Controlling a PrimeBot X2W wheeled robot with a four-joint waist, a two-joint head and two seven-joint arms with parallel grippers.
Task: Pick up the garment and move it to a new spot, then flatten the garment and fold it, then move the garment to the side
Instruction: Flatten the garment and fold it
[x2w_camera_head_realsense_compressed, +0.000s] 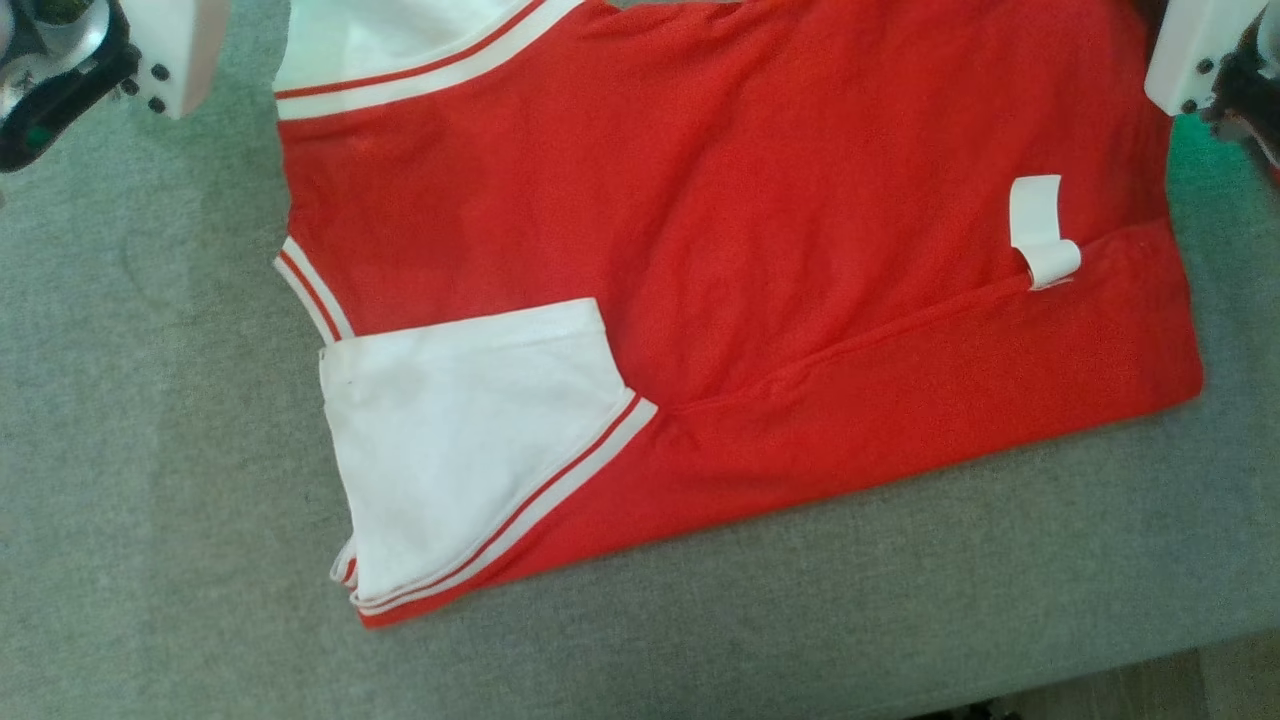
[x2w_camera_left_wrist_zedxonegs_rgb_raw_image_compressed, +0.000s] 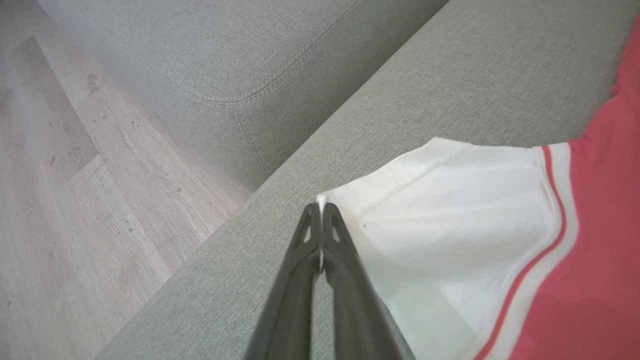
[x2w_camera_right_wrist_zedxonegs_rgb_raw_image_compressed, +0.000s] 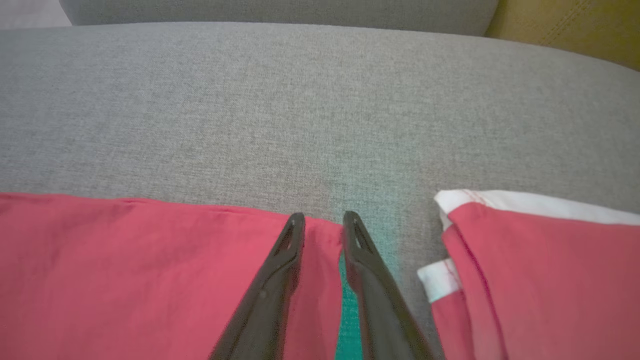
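A red-and-white shirt (x2w_camera_head_realsense_compressed: 750, 200) lies spread across a grey upholstered seat cushion (x2w_camera_head_realsense_compressed: 150, 450), its body filling the middle of the head view and reaching nearly to the cushion's front edge. At far left in the left wrist view, pale wood-plank flooring (x2w_camera_left_wrist_zedxonegs_rgb_raw_image_compressed: 75, 200) runs beside the seat. The left gripper (x2w_camera_left_wrist_zedxonegs_rgb_raw_image_compressed: 320, 207) has its two dark fingers pressed together on a white sleeve corner (x2w_camera_left_wrist_zedxonegs_rgb_raw_image_compressed: 350, 205). A sliver of white cloth shows at the tips and again in the seam between the fingers. To the right of the grip, red and white striped trim (x2w_camera_left_wrist_zedxonegs_rgb_raw_image_compressed: 555, 225) divides the sleeve from the red cloth. In the head view, a folded white sleeve (x2w_camera_head_realsense_compressed: 460, 440) rests on the red body at the near left. Farther right, a small curled white label (x2w_camera_head_realsense_compressed: 1040, 230) sits beside a seam. In the right wrist view, the right gripper (x2w_camera_right_wrist_zedxonegs_rgb_raw_image_compressed: 322, 220) holds its fingers a narrow gap apart over the shirt's red edge. Whether they touch the cloth cannot be told. A green glow (x2w_camera_right_wrist_zedxonegs_rgb_raw_image_compressed: 370, 220) tints the cushion beside them.
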